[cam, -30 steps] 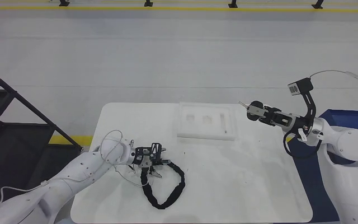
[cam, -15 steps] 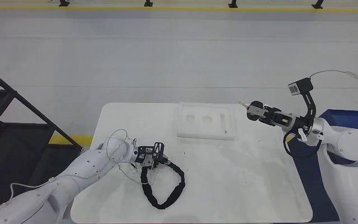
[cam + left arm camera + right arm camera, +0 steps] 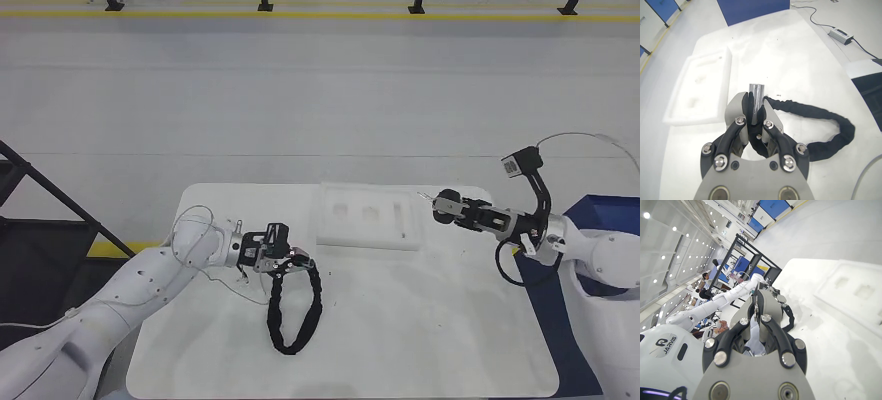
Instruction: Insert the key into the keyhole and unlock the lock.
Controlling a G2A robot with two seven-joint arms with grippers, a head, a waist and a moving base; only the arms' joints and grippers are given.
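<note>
One white desk point(image 3: 420, 320) fills the lower centre of the top view. Foam tray point(image 3: 370, 216) sits at its upper middle. Black cable lock point(image 3: 292, 315) loops on the desk, lower left of the tray. Left tool point(image 3: 755, 106) is clamped on the lock's chrome cylinder point(image 3: 756, 94), cylinder end poking past the fingertips. Right tool point(image 3: 440, 206) is just right of the tray, pinching the key point(image 3: 755, 309).

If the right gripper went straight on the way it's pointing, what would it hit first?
Probably the white foam tray, lying just ahead of the right gripper. If it passes above that, the left gripper holding the lock comes next; height is unclear.
</note>
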